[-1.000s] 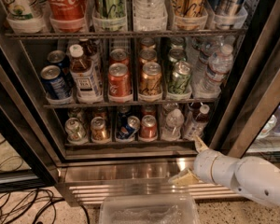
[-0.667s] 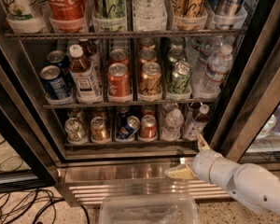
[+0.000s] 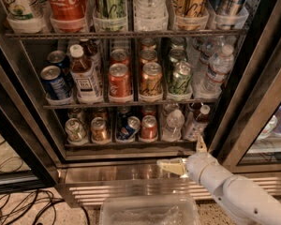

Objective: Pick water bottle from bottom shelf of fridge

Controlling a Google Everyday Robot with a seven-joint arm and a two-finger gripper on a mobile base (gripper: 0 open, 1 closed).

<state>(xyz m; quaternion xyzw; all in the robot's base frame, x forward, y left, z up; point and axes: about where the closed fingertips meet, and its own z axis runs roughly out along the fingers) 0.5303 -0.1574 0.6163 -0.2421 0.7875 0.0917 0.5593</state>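
Gripper (image 3: 180,150) sits with fingers spread, just below the bottom shelf (image 3: 112,145) of the fridge (image 3: 107,173). Water bottle (image 3: 172,124) stands on that shelf, just above the gripper, untouched.

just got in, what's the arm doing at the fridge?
The robot's arm comes in from the lower right toward the open fridge. Its gripper is open and empty in front of the steel base, just below the bottom shelf. The water bottle stands upright on that shelf, right of the cans, untouched. Nothing is grasped yet.
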